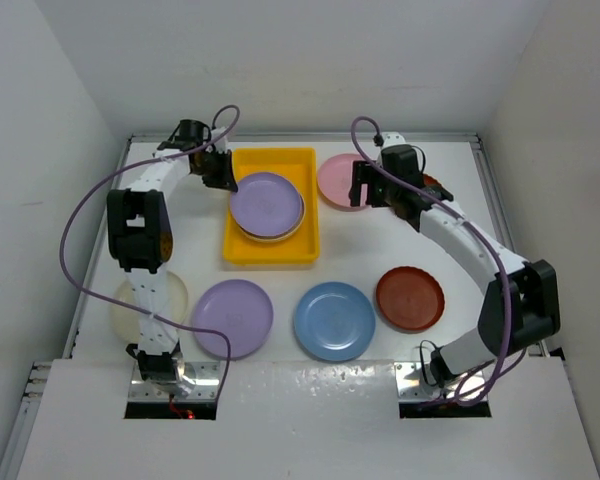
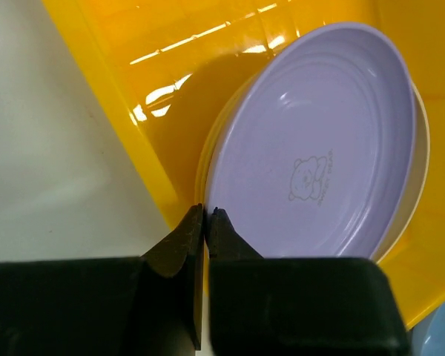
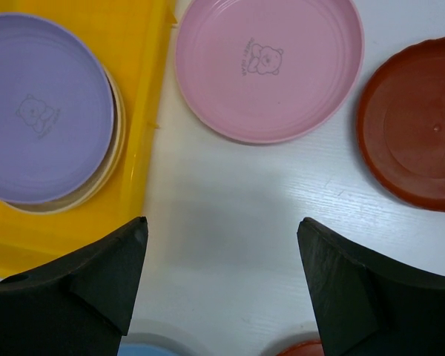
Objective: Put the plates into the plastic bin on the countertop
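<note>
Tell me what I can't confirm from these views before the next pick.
- Stack in the plastic bin: all views show only a cream rim under the lilac plate; count beneath hidden.
- Front-left cream plate: top view, the left arm covers its middle.
- Back red-brown plate: right wrist view's edge cuts it; top view, the right arm hides most.

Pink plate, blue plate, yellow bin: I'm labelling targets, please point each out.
pink plate (image 3: 268, 68): right wrist view, middle of its floor.
blue plate (image 1: 334, 321): top external view, middle of its floor.
yellow bin (image 1: 275, 162): top external view, bare floor at far end.
</note>
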